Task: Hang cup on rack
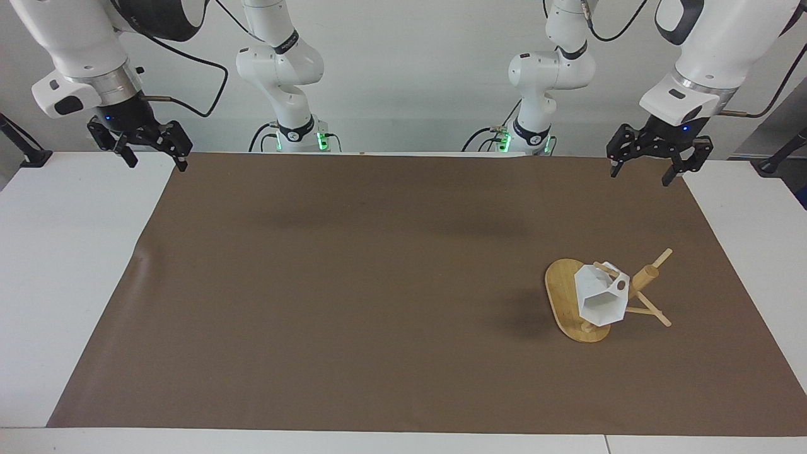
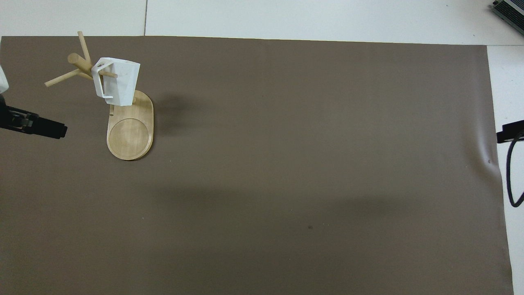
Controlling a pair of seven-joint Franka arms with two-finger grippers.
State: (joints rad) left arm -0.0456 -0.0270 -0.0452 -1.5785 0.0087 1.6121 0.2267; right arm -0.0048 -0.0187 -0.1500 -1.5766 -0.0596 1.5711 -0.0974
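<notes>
left gripper (image 1: 642,170) spread wide, empty | right gripper (image 1: 154,161) spread wide, empty | cup (image 1: 602,299) hangs on rack (image 1: 563,296), at rack post's 9 o'clock in facing view

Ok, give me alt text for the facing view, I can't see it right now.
A white cup hangs by its handle on a peg of a bamboo rack toward the left arm's end of a brown mat. Both the left gripper and right gripper hover open, empty, at the robots' edge.

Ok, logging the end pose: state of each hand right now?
Left hand: open, empty, raised over the table's edge.
Right hand: open, empty, likewise raised.
</notes>
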